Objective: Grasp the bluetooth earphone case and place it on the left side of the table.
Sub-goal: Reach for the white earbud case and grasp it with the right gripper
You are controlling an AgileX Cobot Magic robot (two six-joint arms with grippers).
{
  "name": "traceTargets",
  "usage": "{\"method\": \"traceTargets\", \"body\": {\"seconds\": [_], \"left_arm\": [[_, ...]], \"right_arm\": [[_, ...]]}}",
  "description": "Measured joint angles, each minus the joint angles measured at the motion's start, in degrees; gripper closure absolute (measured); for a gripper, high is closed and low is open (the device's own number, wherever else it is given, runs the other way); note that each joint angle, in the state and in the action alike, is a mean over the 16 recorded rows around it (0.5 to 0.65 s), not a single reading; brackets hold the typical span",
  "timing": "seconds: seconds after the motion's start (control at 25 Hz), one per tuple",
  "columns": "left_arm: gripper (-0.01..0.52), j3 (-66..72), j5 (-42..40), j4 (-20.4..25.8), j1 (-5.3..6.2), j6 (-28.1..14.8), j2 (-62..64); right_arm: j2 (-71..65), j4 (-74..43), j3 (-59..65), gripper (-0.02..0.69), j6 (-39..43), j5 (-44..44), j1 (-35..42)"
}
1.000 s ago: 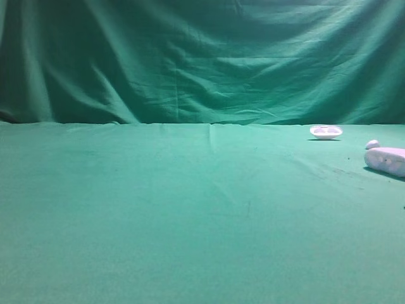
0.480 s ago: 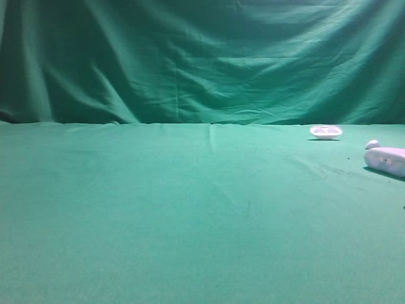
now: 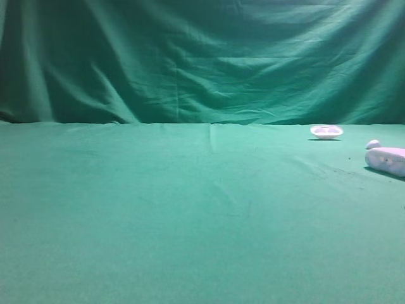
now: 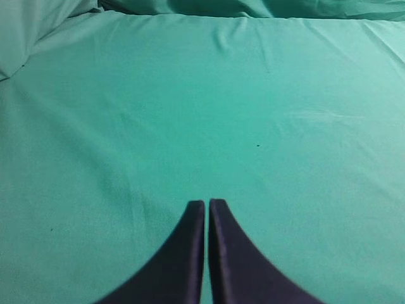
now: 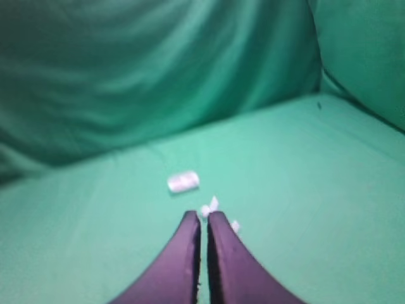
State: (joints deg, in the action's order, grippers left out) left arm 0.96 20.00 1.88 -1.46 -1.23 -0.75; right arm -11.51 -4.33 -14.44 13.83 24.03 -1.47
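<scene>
A creased green cloth worktop carries, at its far right edge, the smooth white pill-shaped bluetooth earphone case, then a shallow white dish and tiny pebble-like bit, while left gripper and right gripper keep dark tapered jaws pressed together, empty.

dim, even light with a heavy green cast. the high view is soft and grainy; the case drops a short shadow beneath. the right wrist view is blurred throughout, the left sharper.
</scene>
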Motion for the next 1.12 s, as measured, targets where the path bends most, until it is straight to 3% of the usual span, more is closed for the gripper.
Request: {"method": "traceTargets", "body": {"seconds": [0.32,0.64,0.8,1.12], "left_arm": [[0.514,0.0,0.0,0.0,0.0,0.0,0.0],[0.514,0.0,0.0,0.0,0.0,0.0,0.0],[0.514,0.0,0.0,0.0,0.0,0.0,0.0],[0.514,0.0,0.0,0.0,0.0,0.0,0.0]], "right_arm": [[-16.8,1.5,-10.7,0.665,-11.6,14.2,-3.3],[-35.0,3.5,-14.8,0.629,-21.0,14.9,-11.1],[-44.9,3.6,-17.3,0.535,-21.6,12.6,-14.4],[-63.6,1.3,-25.4,0.253,-16.8,7.8,-16.6]]}}
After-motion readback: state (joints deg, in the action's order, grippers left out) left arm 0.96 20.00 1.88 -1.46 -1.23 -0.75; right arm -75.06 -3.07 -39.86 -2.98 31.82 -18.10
